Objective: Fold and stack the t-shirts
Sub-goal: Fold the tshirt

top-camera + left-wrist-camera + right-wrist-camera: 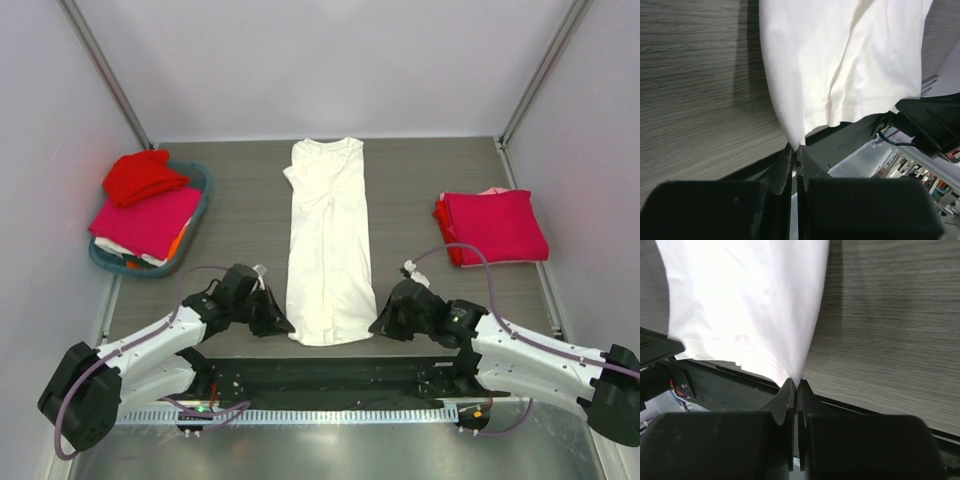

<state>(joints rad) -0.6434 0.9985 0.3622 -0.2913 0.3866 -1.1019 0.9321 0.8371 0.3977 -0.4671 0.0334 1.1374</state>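
Right of the teal plastic basket (203, 195): white cotton t-shirt (328, 250), a long flat strip.
Long axis: hem nearest the arms, collar farthest.
Left gripper (796, 152): clamped on near-left hem corner.
Right gripper (795, 387): clamped on near-right hem corner.
Likely move: hem toward collar.

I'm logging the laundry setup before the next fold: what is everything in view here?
white t-shirt: one, white, table centre, folded lengthwise, collar at the far end
folded pile: one, magenta-pink over red, right side of the table
basket: one, teal, left side of the table
red bundle: one, red, in the basket's far end
magenta-pink piece: one, in the basket, orange and white bits beneath
table: one, grey wood grain
left hand: black, shut on the white t-shirt's near left corner
right hand: black, shut on its near right corner
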